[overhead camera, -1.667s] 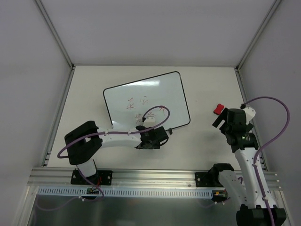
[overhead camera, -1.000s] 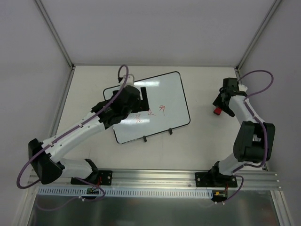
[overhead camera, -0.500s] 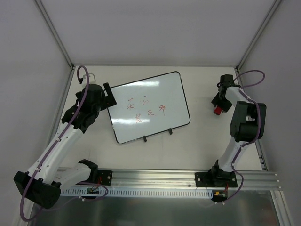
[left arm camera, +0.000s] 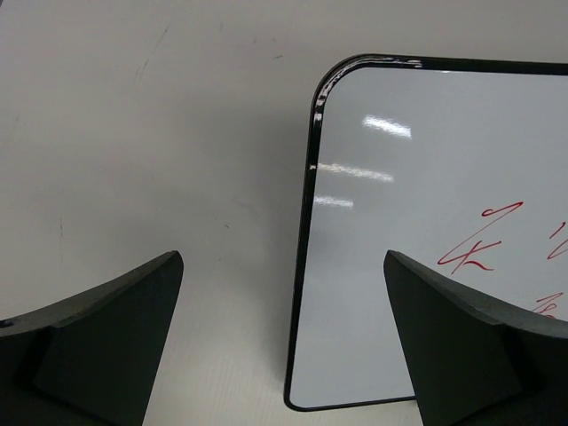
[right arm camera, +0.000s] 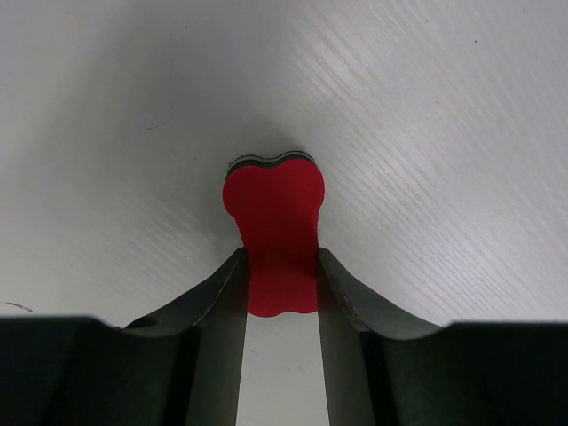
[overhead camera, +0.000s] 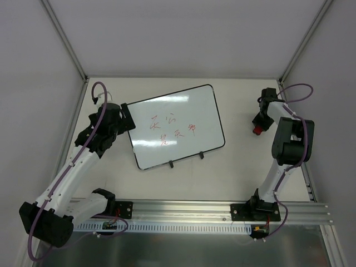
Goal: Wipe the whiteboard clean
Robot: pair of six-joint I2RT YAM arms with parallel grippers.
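The whiteboard lies flat mid-table, glossy white with a thin black rim, red scribbles and two black clips on its near edge. My left gripper hovers at the board's left edge and is open wide. In the left wrist view its fingers straddle the rim of the whiteboard near a rounded corner, with nothing between the left gripper fingers. At the far right, my right gripper is shut on a small red block. The right wrist view shows both jaws pressed against the sides of the red block, which rests on the table under the right gripper.
Grey walls and slanted aluminium posts enclose the white table. A metal rail with both arm bases runs along the near edge. The right arm is folded steeply close to the right wall.
The left arm swung off the board to its left edge and settled there, still open. The right gripper's jaws closed onto the red block.
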